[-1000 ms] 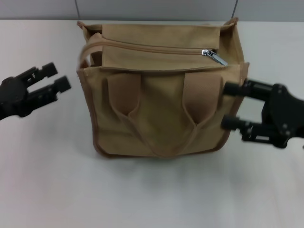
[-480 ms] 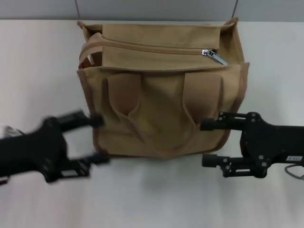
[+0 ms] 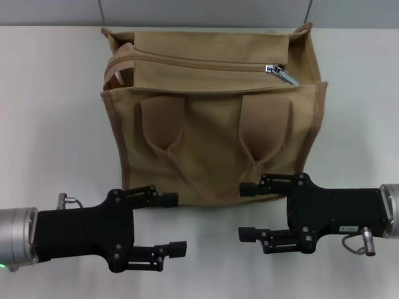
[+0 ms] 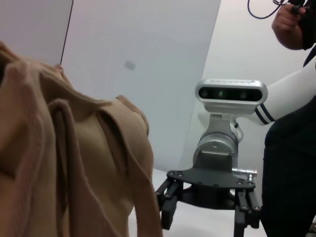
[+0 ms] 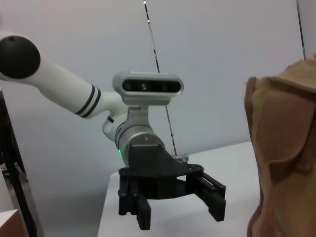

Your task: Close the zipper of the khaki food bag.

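The khaki food bag (image 3: 212, 143) stands at the middle of the table, its two brown strap handles (image 3: 163, 124) hanging down its near face. The zipper (image 3: 199, 65) runs along the top, and its silver pull tab (image 3: 283, 74) lies at the right end. My left gripper (image 3: 173, 224) is open and empty, low at the near left, just in front of the bag's bottom edge. My right gripper (image 3: 244, 210) is open and empty at the near right, its upper finger over the bag's lower edge. The two grippers point at each other. Neither one touches the zipper.
The white table (image 3: 56, 124) surrounds the bag, with a grey wall (image 3: 199, 11) behind it. The left wrist view shows the bag's side (image 4: 74, 173) and my right gripper (image 4: 207, 207) beyond it. The right wrist view shows my left gripper (image 5: 173, 210) and the bag's edge (image 5: 286, 148).
Both arms have swung from the bag's left and right sides down to the near side in front of it. The bag and the pull tab have not moved.
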